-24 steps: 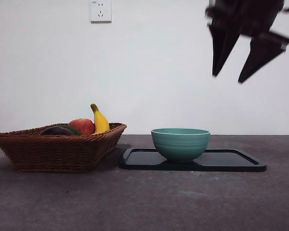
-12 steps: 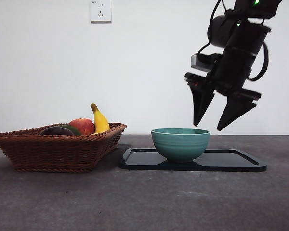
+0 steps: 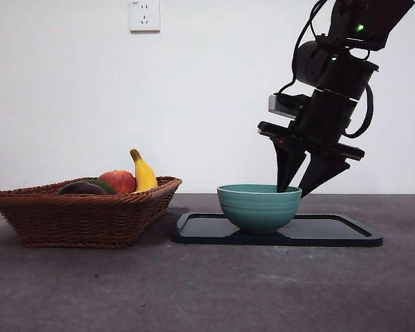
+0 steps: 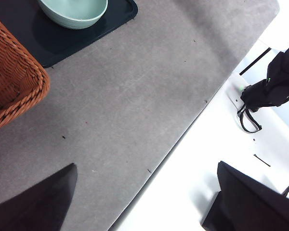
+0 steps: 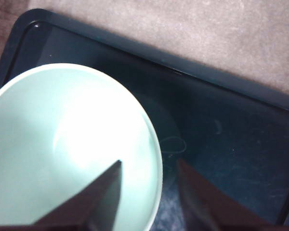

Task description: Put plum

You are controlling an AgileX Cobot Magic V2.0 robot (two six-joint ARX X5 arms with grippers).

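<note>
The plum [image 3: 79, 188] lies dark and low in the wicker basket [image 3: 76, 218] at the left, next to a red apple [image 3: 119, 181]. It is out of both wrist views. My right gripper [image 3: 294, 188] is down at the right rim of the teal bowl [image 3: 259, 206]. In the right wrist view the right gripper [image 5: 148, 163] is open and empty, with one jaw inside the bowl [image 5: 62, 144] and one outside over the black tray [image 5: 221, 144]. My left gripper [image 4: 147, 166] is open and empty, high over the table's edge.
A banana [image 3: 143, 173] and a dark green fruit [image 3: 105, 185] also lie in the basket. The bowl stands on the left part of the black tray [image 3: 332, 232]. The left wrist view shows the basket corner [image 4: 14, 82], the bowl [image 4: 77, 12] and bare grey table.
The right gripper has come down from the upper right to the bowl's right rim, and its jaws have narrowed. The fruit, basket and bowl have not moved.
</note>
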